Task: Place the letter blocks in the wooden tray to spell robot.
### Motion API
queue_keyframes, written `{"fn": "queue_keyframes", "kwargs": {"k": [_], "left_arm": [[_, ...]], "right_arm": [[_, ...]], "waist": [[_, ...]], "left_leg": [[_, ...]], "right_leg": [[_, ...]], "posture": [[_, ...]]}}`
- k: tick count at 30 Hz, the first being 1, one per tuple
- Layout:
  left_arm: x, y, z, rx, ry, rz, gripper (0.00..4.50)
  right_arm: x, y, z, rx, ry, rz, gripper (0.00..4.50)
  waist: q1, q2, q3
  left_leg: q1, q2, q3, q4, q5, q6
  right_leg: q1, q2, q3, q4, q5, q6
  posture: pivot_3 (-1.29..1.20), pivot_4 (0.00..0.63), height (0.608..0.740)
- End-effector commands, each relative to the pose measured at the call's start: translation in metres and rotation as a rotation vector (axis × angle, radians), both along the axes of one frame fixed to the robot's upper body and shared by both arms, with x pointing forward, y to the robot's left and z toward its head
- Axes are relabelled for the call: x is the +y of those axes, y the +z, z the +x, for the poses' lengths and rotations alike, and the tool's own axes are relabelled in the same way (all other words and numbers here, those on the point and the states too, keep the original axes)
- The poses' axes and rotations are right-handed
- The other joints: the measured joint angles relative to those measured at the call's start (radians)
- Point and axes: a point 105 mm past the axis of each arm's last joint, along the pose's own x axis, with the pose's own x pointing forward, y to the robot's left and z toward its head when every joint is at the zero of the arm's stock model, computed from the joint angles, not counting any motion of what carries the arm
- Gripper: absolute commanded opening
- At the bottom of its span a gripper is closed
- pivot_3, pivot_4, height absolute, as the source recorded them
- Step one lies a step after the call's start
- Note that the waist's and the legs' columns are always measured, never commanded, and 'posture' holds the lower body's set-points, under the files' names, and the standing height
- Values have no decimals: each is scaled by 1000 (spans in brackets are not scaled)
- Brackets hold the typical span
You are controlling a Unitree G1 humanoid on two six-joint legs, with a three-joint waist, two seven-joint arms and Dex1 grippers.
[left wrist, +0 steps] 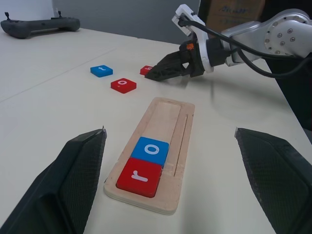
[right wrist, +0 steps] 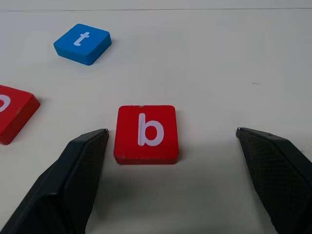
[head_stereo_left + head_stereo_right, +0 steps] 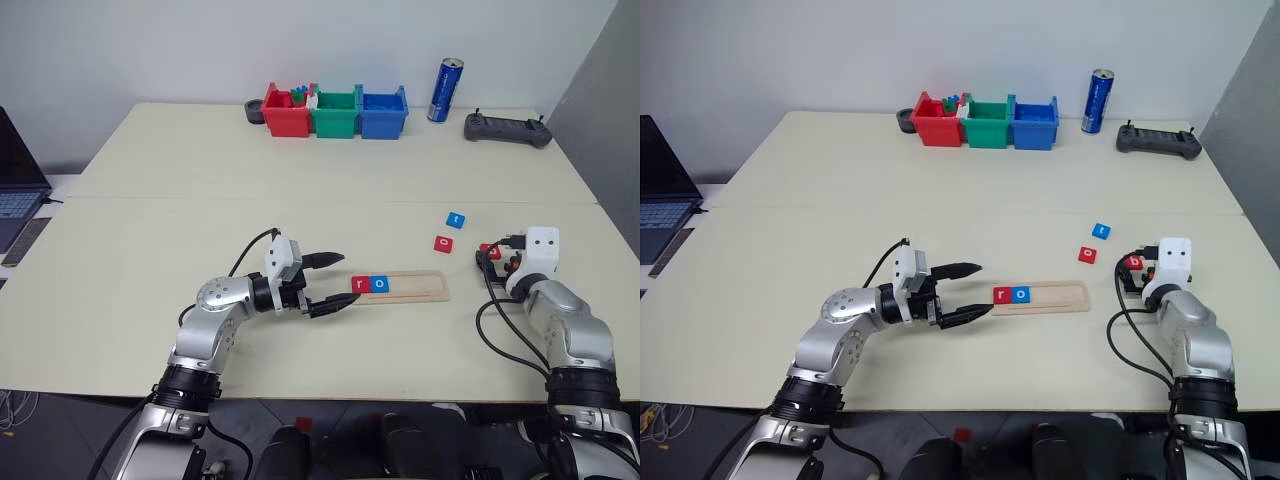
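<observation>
The wooden tray [image 3: 415, 286] lies in the middle of the table. A red "r" block [image 3: 361, 285] and a blue "o" block [image 3: 380, 284] sit side by side at its left end. My left gripper [image 3: 349, 278] is open just left of the tray, level and pointing at it. To the right lie a red "o" block [image 3: 444, 243] and a blue "t" block [image 3: 456, 219]. A red "b" block [image 2: 146, 132] rests flat on the table between the open fingers of my right gripper [image 2: 171, 130], nearer one finger and touching neither.
Red [image 3: 286, 112], green [image 3: 335, 113] and blue [image 3: 383, 112] bins stand in a row at the table's far edge. Right of them are a blue can [image 3: 445, 90] and a black controller [image 3: 507, 128]. A laptop [image 3: 15, 190] sits off the left side.
</observation>
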Motion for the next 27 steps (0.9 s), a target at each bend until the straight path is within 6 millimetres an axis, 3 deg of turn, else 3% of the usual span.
{"fn": "queue_keyframes", "kwargs": {"k": [1, 7, 11, 18, 21, 25, 27], "left_arm": [[0, 10, -3, -43, -2, -21, 4500], [-1, 9, -4, -47, -2, -24, 4500], [-2, 11, -4, -56, 0, -31, 4500], [-3, 9, -6, -51, 1, -37, 4500], [-4, 8, -5, -49, -3, -37, 4500], [-7, 8, -5, -48, -9, -41, 4500], [-7, 7, -5, -47, -14, -40, 4500]], "right_arm": [[3, -1, 1, -3, 6, -11, 3510], [7, -1, -3, -10, 24, -27, 1449], [7, 6, -14, -14, 32, -78, 1453], [16, 20, -57, 6, 35, -72, 1453], [24, 16, -73, 44, 36, -47, 1453], [31, 5, -80, 79, 23, -24, 1453], [34, 0, -81, 93, 22, -14, 2180]], "waist": [[0, 0, 0], [1, 0, 0], [1, 0, 0], [3, 0, 0], [2, 0, 0], [0, 0, 0], [0, 0, 0]], "left_leg": [[0, 0, 0, 0, 0, 0], [0, 0, 0, 0, 0, 0], [0, 0, 0, 0, 0, 0], [-1, 0, -1, 0, 0, 0], [0, 0, -1, 0, 0, 0], [0, 0, 0, 0, 0, 0], [0, 0, 0, 0, 0, 0]], "right_leg": [[0, 0, 0, 0, 0, 0], [0, 0, 0, 0, 0, 0], [0, 0, 0, 0, 0, 0], [0, 0, 0, -1, 0, 0], [0, 0, 0, -1, 0, 0], [0, 0, 0, -1, 0, 0], [0, 0, 0, -1, 0, 0]], "posture": [[0, 150, 740], [0, 150, 740], [0, 150, 740], [0, 150, 740], [0, 150, 740], [0, 150, 740], [0, 150, 740]]}}
